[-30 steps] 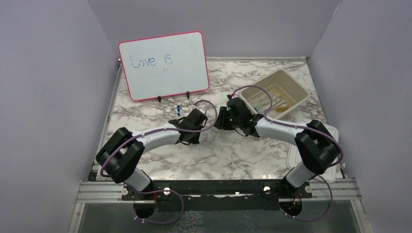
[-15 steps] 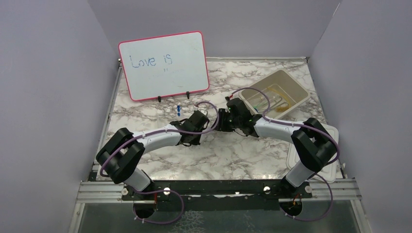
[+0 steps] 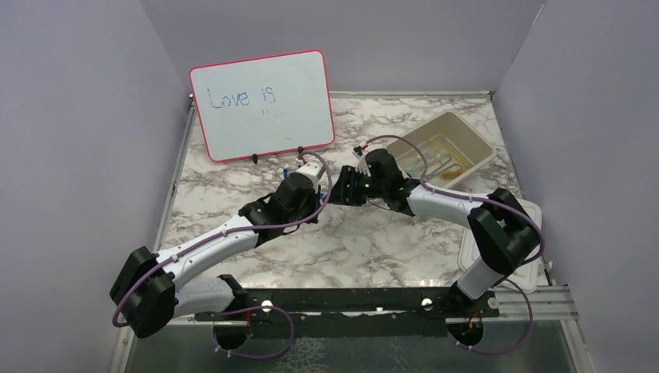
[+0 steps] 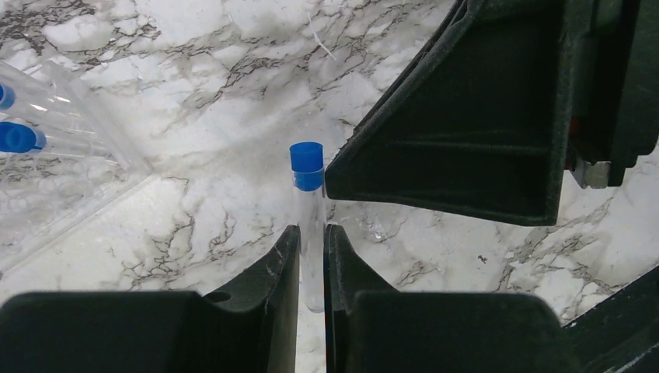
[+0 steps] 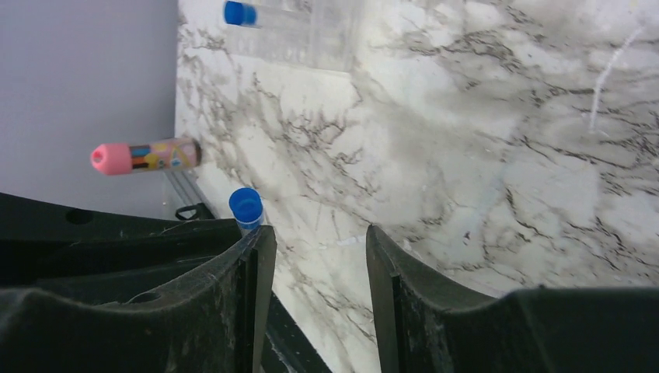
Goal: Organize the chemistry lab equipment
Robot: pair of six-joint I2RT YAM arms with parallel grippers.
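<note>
- Your left gripper (image 4: 312, 237), now reaching nearer the whiteboard (image 3: 264, 105), clamps a blue-capped tube (image 4: 308, 194)
- Your right gripper (image 5: 319, 249) now stands wider apart, empty

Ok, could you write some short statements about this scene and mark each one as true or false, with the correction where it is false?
1. The left gripper is shut on a clear tube with a blue cap. True.
2. The right gripper holds a tube. False: its jaws stand open with nothing between them.
3. The whiteboard lies flat on the table. False: it stands upright at the back left.
4. The beige tub has things inside it. True.
5. The lid is on the tub. False: it lies on the table, nearer the right arm's base.
</note>
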